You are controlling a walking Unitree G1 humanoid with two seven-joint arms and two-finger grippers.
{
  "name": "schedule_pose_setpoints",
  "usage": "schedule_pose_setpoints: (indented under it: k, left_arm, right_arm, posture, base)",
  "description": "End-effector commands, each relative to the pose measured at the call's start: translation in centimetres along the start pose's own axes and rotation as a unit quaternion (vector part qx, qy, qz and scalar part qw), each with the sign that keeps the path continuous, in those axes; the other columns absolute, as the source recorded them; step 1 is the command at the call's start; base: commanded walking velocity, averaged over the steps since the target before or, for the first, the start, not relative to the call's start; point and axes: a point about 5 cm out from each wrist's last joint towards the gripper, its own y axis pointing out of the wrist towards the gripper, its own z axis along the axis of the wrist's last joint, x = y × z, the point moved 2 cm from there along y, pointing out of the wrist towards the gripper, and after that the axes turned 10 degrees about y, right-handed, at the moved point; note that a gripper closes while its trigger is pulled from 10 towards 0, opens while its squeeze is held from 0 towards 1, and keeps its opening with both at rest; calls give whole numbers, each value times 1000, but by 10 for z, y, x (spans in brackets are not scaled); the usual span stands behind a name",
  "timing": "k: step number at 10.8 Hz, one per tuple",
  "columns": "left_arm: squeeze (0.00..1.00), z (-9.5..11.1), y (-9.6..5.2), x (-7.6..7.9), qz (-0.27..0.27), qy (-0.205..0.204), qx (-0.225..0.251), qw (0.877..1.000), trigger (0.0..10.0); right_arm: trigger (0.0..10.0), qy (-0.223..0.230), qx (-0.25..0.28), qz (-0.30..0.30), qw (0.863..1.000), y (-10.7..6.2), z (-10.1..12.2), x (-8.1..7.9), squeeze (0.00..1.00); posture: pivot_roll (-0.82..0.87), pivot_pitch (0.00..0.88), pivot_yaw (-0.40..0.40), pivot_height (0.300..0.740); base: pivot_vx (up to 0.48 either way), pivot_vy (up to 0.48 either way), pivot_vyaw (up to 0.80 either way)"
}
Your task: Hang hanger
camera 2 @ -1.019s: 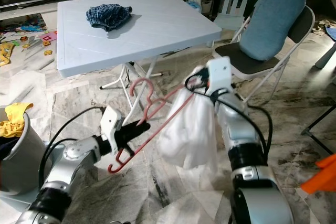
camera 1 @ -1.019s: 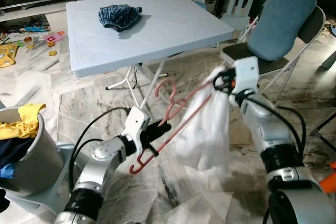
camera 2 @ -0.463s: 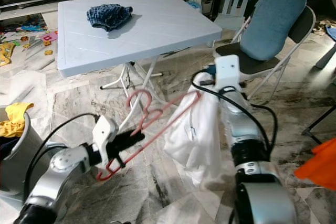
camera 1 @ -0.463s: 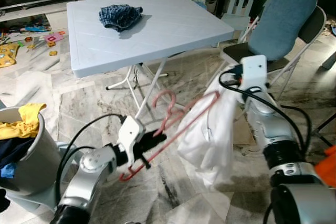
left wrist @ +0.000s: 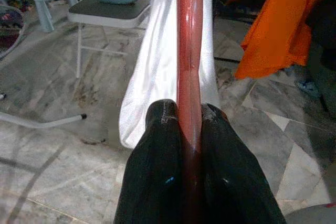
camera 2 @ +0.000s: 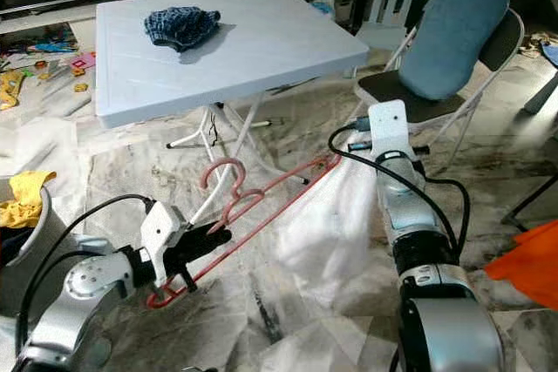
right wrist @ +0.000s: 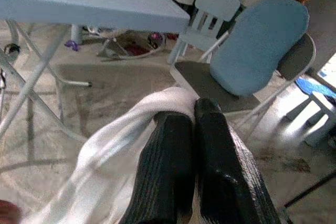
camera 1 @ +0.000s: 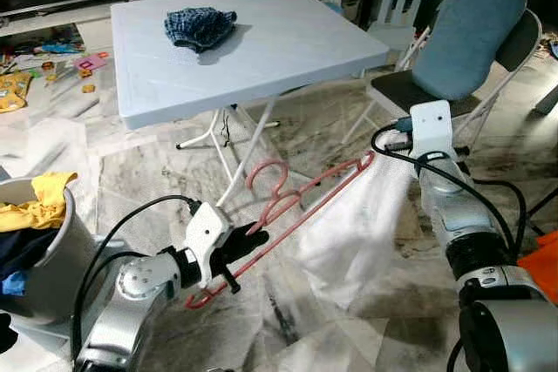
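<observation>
A red plastic hanger (camera 1: pixel 301 202) slants low over the marble floor, its hook (camera 1: pixel 266 172) pointing up. My left gripper (camera 1: pixel 237 246) is shut on its upper arm near the hook; in the left wrist view both fingers (left wrist: pixel 165 129) press the red bar (left wrist: pixel 189 35). A white garment (camera 1: pixel 353 228) hangs behind the hanger's far end and spreads down toward the floor. My right gripper (right wrist: pixel 193 109) is shut on the garment's top edge (right wrist: pixel 157 103), just below the chair. Its fingertips are partly wrapped in the cloth.
A light-blue folding table (camera 1: pixel 261 50) with a blue plaid cloth (camera 1: pixel 199 25) stands ahead. A folding chair with a blue cushion (camera 1: pixel 471 32) is at the right. A laundry basket (camera 1: pixel 39 250) sits at the left. Orange fabric (camera 1: pixel 542 259) lies at the right edge.
The left gripper has moved closer to me with the hanger. The right gripper has moved right and down, drawing the white garment with it.
</observation>
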Motion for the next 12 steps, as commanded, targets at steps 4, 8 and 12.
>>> schedule_pose_setpoints:
  k: [4,8,12]
  left_arm:
    - [0,9,-7,-11,30,-27,15,999,0]
    - [0,9,-7,-31,212,-105,37,971,9098]
    - [0,6,-5,-29,266,-95,20,959,10000]
  right_arm:
    - [0,18,1,4,1000,2,2,-1,0]
    - [4902,45,-4,63,997,-10,-11,2,0]
    - [10000,73,12,99,992,-14,-6,-3,0]
  posture:
    - [-142,0,-3,740]
    - [-131,0,-2,740]
    - [-130,0,-3,740]
  base:
    - [0,0,0]
    - [0,0,0]
    - [0,0,0]
